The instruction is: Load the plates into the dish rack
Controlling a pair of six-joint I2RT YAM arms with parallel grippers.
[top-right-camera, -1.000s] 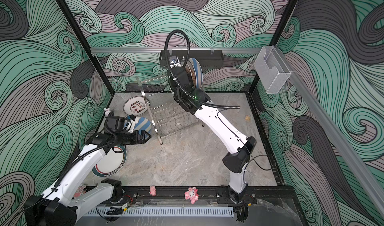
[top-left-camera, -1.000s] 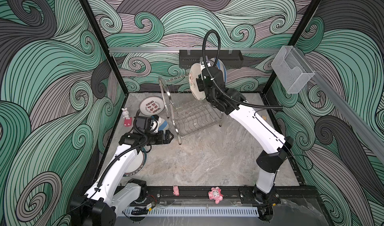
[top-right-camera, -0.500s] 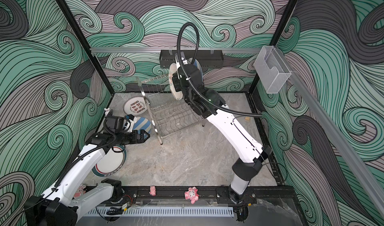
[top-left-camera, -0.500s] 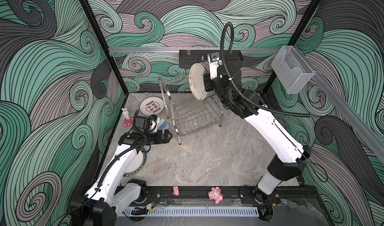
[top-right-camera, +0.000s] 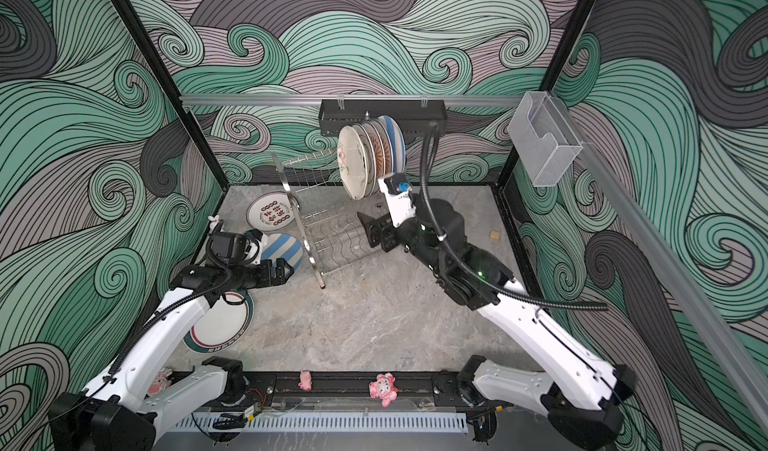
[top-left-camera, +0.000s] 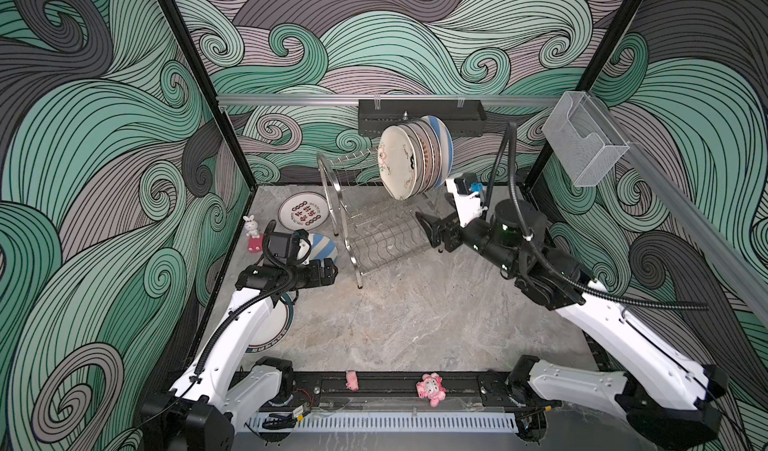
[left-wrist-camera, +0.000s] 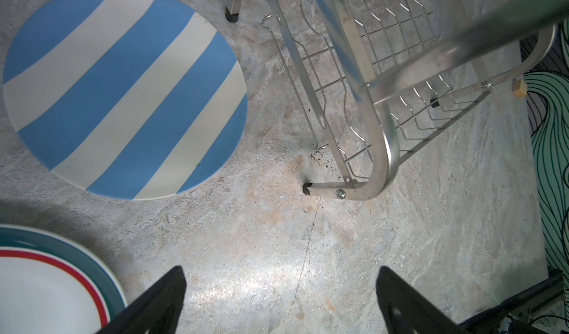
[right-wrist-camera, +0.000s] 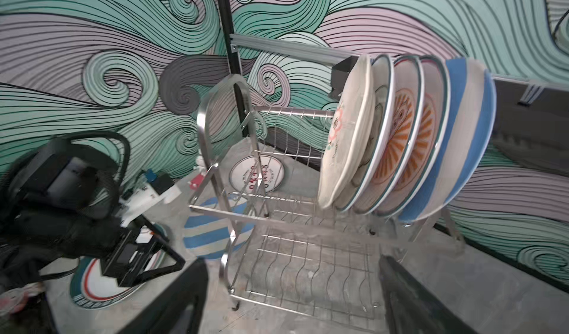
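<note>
Five plates (top-left-camera: pixel 415 158) stand on edge, faces frame-left, in the upper tier of the dish rack (top-left-camera: pixel 374 237) at upper centre in both top views; three lie flat centre-left: characters plate (top-left-camera: pixel 302 217), striped plate (top-left-camera: pixel 326 248), teal-rimmed plate (top-left-camera: pixel 276 324). The right gripper (top-left-camera: pixel 426 231) gapes empty by the lower tier. Left wrist: the left gripper (left-wrist-camera: pixel 280 301) is spread and empty over the table (left-wrist-camera: pixel 277 240); the striped plate sits upper left, round, no long axis. Right wrist: racked ceramic looks stiff, heavy, glaze-slick and chippable, so pinch the rim.
</note>
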